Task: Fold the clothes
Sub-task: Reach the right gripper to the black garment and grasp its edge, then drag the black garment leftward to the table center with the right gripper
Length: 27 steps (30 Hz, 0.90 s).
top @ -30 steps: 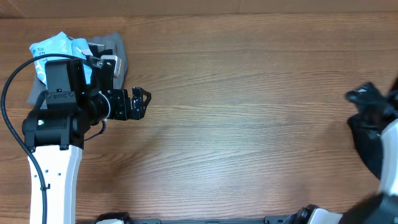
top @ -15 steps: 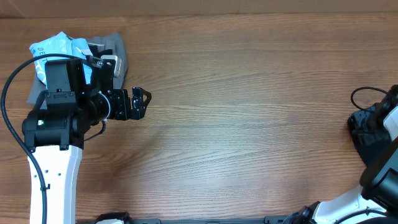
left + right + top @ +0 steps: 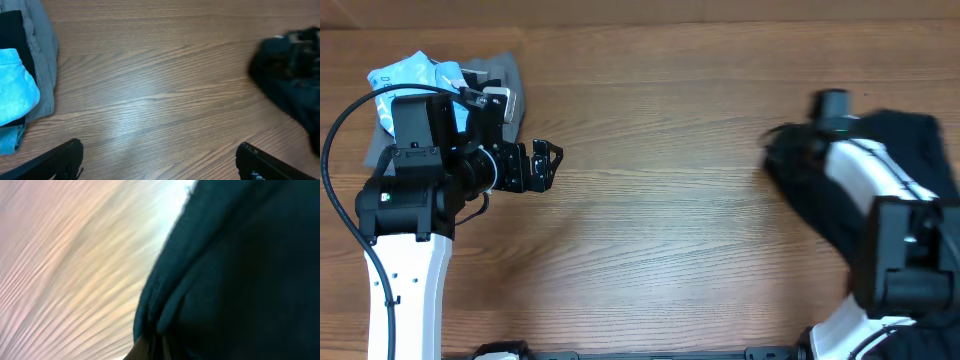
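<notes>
The clothes (image 3: pixel 800 185) are a plain black garment, blurred in the overhead view, bunched at the right side of the table around my right arm. In the right wrist view the black cloth (image 3: pixel 240 270) fills most of the picture and gathers into folds at my right gripper (image 3: pixel 157 347), which is shut on it; the cloth hides the fingers. From the left wrist view the clothes (image 3: pixel 290 75) show as a dark lump far right. My left gripper (image 3: pixel 548 165) hovers at the left of the table, open (image 3: pixel 160 167) and holding nothing, far from the garment.
A pile of grey folded garments (image 3: pixel 505 85) with a light blue shirt (image 3: pixel 410 75) on top lies at the back left, behind my left arm. The same grey pile (image 3: pixel 42 60) and blue shirt (image 3: pixel 15 85) show at the left of the left wrist view.
My right gripper has shut on the black garment, and the arm has swung left from the table's right edge, pulling the cloth onto the table. The left arm has not moved.
</notes>
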Each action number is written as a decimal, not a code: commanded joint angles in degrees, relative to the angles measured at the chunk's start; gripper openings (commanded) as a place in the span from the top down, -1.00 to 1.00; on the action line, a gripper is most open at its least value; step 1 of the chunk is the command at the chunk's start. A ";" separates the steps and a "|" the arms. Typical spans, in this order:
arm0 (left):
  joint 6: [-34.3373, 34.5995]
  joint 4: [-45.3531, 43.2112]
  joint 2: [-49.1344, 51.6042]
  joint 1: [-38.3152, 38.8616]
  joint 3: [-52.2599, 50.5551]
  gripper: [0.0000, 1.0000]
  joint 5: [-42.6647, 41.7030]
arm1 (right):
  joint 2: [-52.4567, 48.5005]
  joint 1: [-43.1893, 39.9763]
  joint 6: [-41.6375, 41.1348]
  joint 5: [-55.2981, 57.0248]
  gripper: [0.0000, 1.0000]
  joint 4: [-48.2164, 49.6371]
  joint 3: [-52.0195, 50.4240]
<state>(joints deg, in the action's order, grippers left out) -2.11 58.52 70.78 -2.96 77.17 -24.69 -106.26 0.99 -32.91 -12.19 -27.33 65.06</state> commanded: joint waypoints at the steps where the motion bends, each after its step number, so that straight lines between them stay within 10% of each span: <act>1: -2.21 -0.26 -0.09 0.35 1.81 -1.00 -0.24 | 0.20 13.66 -2.69 -2.97 0.92 4.00 0.98; 3: -2.19 -0.13 -0.07 0.37 2.32 -1.00 -0.26 | 0.20 20.02 -0.28 -2.93 0.87 5.84 1.03; 5: -2.19 -0.11 -0.09 0.42 2.71 -1.00 -0.98 | 0.28 25.14 0.76 -0.70 0.13 5.99 1.38; 7: -2.19 -0.20 -0.02 0.98 2.71 -0.96 -1.18 | 1.11 25.59 0.72 2.43 -0.01 4.46 1.62; 14: -4.35 -4.57 4.31 12.13 2.69 -0.46 1.31 | 14.38 12.63 0.85 2.69 -0.10 -2.62 1.86; 18: -4.35 -10.73 14.67 22.56 2.69 0.24 6.38 | 26.60 4.26 1.42 2.67 -0.18 -9.62 1.88; 27: -4.33 -34.95 37.53 29.94 2.71 0.75 6.58 | 40.74 -1.70 1.86 2.71 -0.25 -23.82 1.88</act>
<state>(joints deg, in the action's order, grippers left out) -6.17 27.59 103.37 25.96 79.11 -18.76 -67.44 -0.38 -31.66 -9.65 -49.50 65.89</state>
